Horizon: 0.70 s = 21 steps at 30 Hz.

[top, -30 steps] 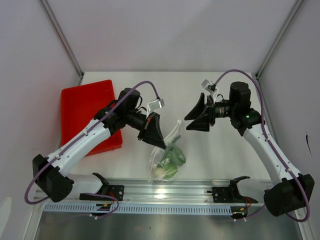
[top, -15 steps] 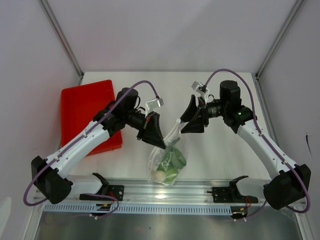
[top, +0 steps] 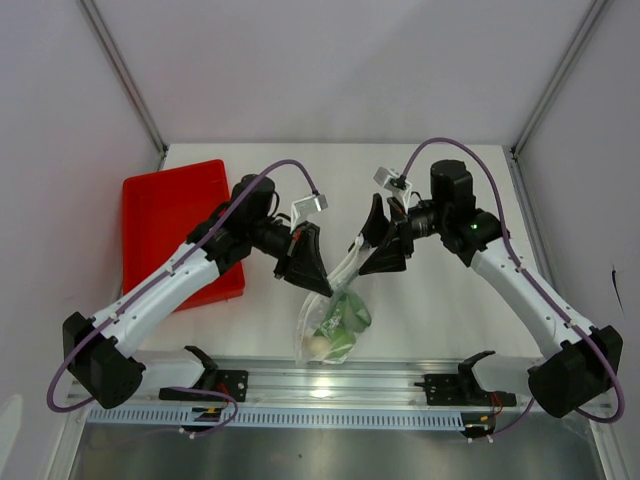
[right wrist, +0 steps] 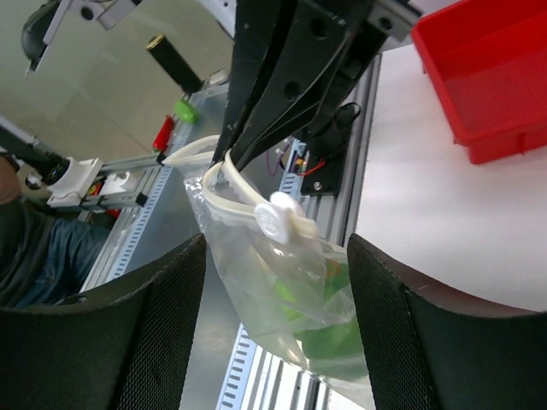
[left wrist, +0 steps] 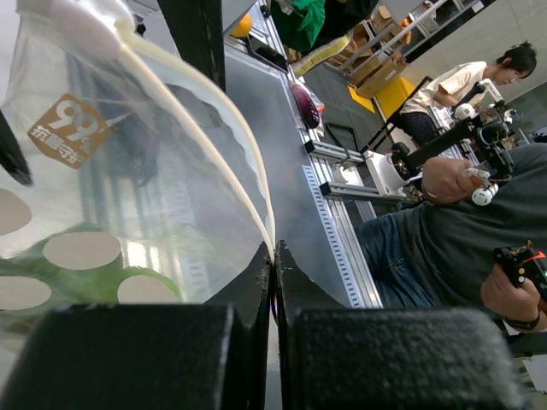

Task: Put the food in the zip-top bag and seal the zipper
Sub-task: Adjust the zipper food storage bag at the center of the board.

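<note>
Orange label (left wrist: 68,128) on the bag (top: 335,318) shows two large numerals, seemingly 99; the smaller characters are illegible. The bag is clear and crinkled, with a whitish zipper (right wrist: 229,190) and a white slider (right wrist: 279,219). Green food (top: 343,318) lies at its bottom. It hangs over the bench (top: 440,300), its mouth edge pinched by the left claw (left wrist: 273,253). The right claw (right wrist: 275,248) is spread, its fingers flanking the mouth.

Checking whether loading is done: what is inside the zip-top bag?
Green food pieces and a small white ball show through the clear zip-top bag. Crinkles and overlap hide anything lying beneath them.
</note>
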### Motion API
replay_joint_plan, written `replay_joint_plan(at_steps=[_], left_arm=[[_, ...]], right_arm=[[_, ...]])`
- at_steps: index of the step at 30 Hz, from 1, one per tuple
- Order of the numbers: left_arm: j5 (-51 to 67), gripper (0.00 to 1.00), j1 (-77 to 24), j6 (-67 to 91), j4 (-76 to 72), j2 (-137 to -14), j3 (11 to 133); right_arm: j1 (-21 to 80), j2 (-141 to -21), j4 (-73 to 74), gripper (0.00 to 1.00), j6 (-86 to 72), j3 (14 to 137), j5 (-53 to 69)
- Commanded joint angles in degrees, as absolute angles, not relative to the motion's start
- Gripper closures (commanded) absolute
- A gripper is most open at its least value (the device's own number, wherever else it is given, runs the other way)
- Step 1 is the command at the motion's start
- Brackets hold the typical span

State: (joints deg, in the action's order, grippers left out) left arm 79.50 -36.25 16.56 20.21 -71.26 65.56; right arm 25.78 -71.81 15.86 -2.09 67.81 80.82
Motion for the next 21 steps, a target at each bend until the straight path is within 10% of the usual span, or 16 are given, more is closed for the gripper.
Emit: replay_joint_plan(at_steps=[1,7,11,17,21], left_arm=[[82.18,0.99,-36.3,18.54,15.73,-69.52,66.01],[81.91,0.99,-36.39,18.98,14.86,-69.78,65.66],[81.74,0.99,-36.21,18.9,14.68,-69.7,64.87],[81.39,0.99,-36.04,18.46,14.68,-69.61,63.72],[81.56,0.99,-35.77,18.37,14.59,-69.43,63.37]], right_arm=[[27.42,-72.16,16.52,0.32,-0.26,67.5,83.76],[29.53,-72.42,16.52,0.53,-0.26,67.5,84.99],[29.45,-73.12,19.06,0.9,2.36,67.15,85.17],[27.86,-72.07,21.09,0.91,3.87,65.92,85.43],[25.06,-71.1,22.67,0.71,5.26,65.21,86.92]])
